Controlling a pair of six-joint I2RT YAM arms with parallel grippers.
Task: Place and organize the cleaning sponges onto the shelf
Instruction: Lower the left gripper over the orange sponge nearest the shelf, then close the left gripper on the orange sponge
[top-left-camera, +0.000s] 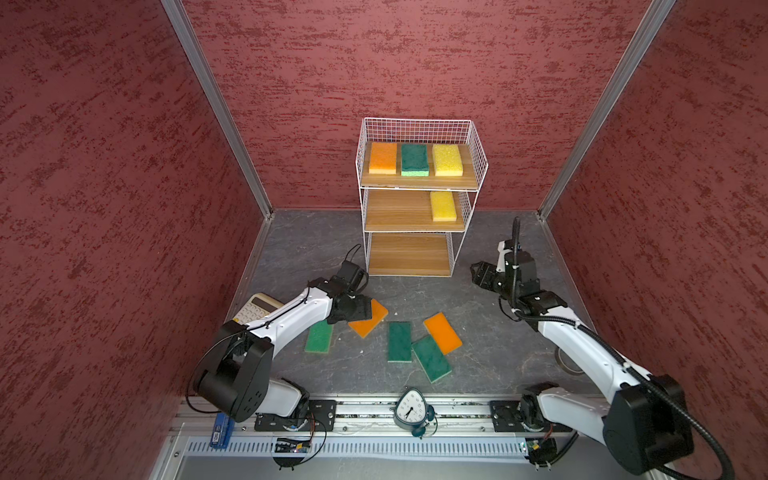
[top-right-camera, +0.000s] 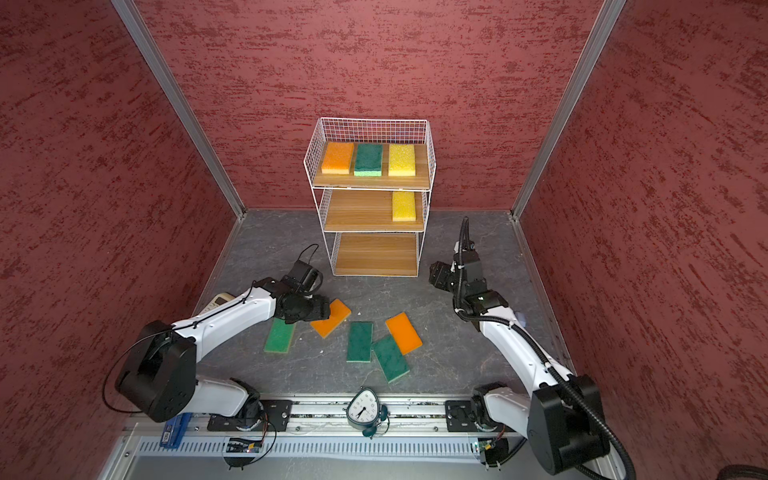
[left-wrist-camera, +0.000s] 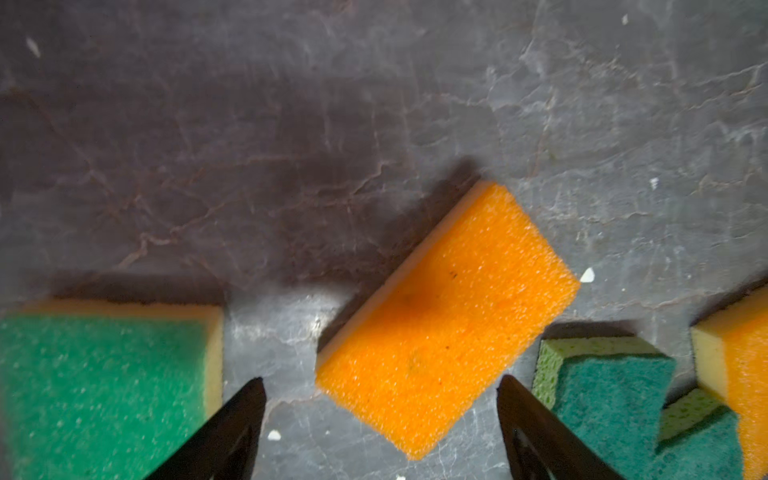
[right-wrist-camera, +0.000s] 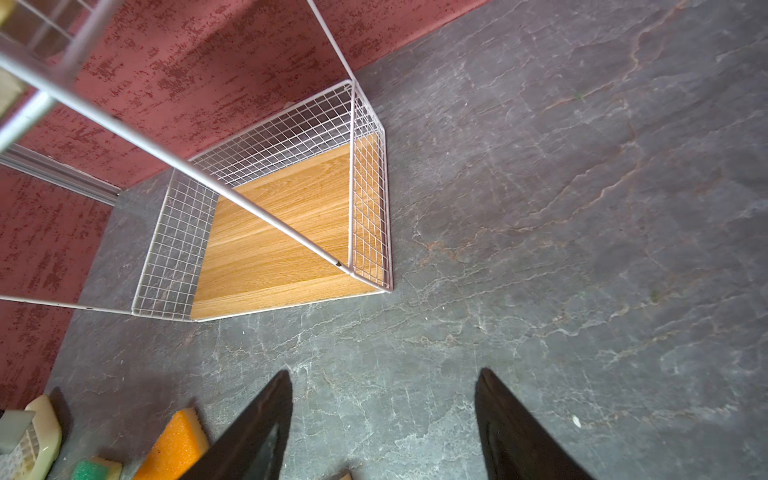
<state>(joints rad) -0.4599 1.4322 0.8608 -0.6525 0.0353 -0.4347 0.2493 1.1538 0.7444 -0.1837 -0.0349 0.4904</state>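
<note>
Black fingers of the left claw (left-wrist-camera: 380, 379) are hanging closest to the lens in the left wrist view. They are standing wide apart and holding nothing. Just past them an orange sponge (left-wrist-camera: 449, 316) is lying flat on the grey worktop (left-wrist-camera: 291, 124), turned at a slant, with its near corner sitting between the two fingers.

The right claw (right-wrist-camera: 384, 372) is also standing wide and empty. It is waiting over bare worktop near the shelf (top-left-camera: 409, 253).

Four sponges are already sitting on the shelf. An orange, a green and a yellow one are lined up on the top board, and one yellow is lying on the middle board. The bottom board is bare. Five more are lying on the worktop, three green and two orange.

I am guessing the orange sponge is very light, soft and squashy. Its rough skin is not looking slippery. The best place to pinch is probably across its two long edges, near the middle, with the claw turning to match the slant. A gentle squeeze should do, since a hard one may fold it.

No sponge is showing any writing. The clock (top-left-camera: 409, 409) is showing numbers, and the calculator (top-left-camera: 257, 309) is showing keys, but both are too small to read.
</note>
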